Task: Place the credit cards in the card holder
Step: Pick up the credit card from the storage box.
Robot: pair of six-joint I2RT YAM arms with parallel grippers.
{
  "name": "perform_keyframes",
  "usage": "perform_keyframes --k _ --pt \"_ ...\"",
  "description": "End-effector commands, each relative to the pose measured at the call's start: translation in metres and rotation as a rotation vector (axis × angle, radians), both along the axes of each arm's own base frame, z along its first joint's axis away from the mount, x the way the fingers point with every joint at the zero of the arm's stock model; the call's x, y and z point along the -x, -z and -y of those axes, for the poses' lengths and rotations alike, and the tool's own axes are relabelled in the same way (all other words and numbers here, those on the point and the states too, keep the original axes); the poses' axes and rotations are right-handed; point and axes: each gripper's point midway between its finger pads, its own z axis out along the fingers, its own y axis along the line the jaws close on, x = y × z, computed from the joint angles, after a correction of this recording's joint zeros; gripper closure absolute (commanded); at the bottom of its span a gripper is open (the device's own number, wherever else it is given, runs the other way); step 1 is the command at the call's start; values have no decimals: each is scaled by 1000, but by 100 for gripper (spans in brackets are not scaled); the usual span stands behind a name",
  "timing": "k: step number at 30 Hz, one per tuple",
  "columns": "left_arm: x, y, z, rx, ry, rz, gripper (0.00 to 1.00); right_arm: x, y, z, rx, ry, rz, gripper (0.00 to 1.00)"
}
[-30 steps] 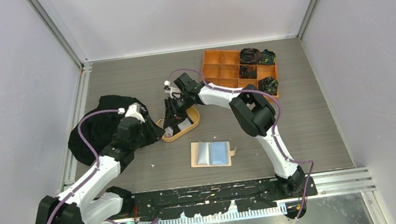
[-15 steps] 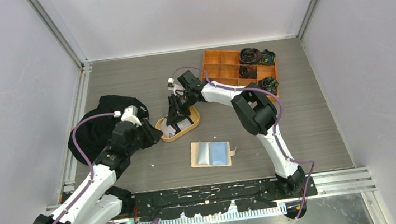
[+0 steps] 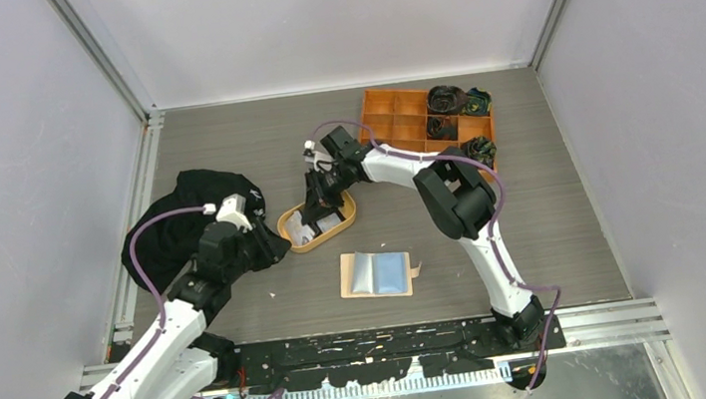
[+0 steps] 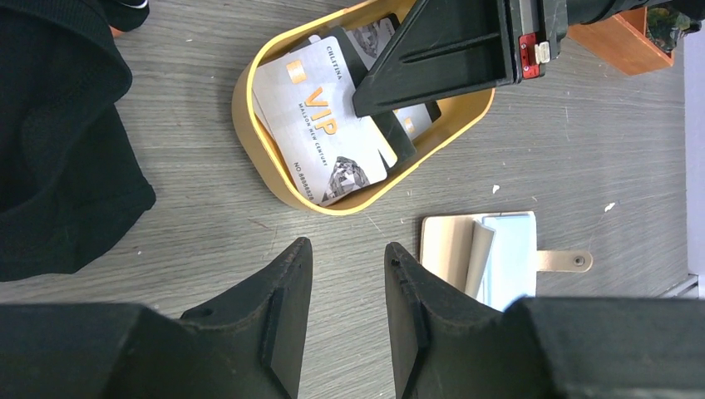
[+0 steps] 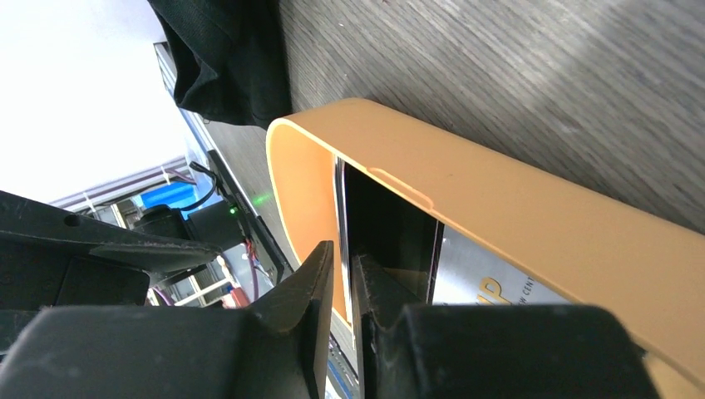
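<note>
A black cloth [image 3: 176,225] lies by the desk's [image 3: 552,217] left edge. The left gripper [image 4: 345,278], jaws apart and empty, hovers beside the oval tan tray [image 4: 258,158] holding a silver VIP card [image 4: 320,133] and a dark card [image 4: 391,137]. The right gripper [image 5: 342,278] is closing on a card edge inside. The beige card holder [image 3: 376,274] lies open nearby.

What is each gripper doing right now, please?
Left gripper: open, empty, above the table.
Right gripper: closing on a card in the oval tray.

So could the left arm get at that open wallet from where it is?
Probably yes. The left gripper hangs open just beside the card holder, with bare table between them. The right gripper is busy in the tray.
</note>
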Motion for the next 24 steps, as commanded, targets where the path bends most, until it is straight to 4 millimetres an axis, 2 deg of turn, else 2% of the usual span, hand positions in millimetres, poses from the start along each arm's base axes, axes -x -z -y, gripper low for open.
perform_keyframes --k 1,10,13,19,24 --pt "1 -9 6 36 21 27 62 -3 -45 1 -74 -13 72 80" --pt "2 -8 7 47 24 25 62 -9 -48 8 -77 3 71 81" --pt "2 -9 9 57 28 25 62 -11 -48 12 -72 12 69 85" --pt "5 -13 16 102 55 36 62 -18 -47 24 -45 45 87 99" --pt "7 -23 29 194 105 93 58 -27 -65 43 -42 67 163 99"
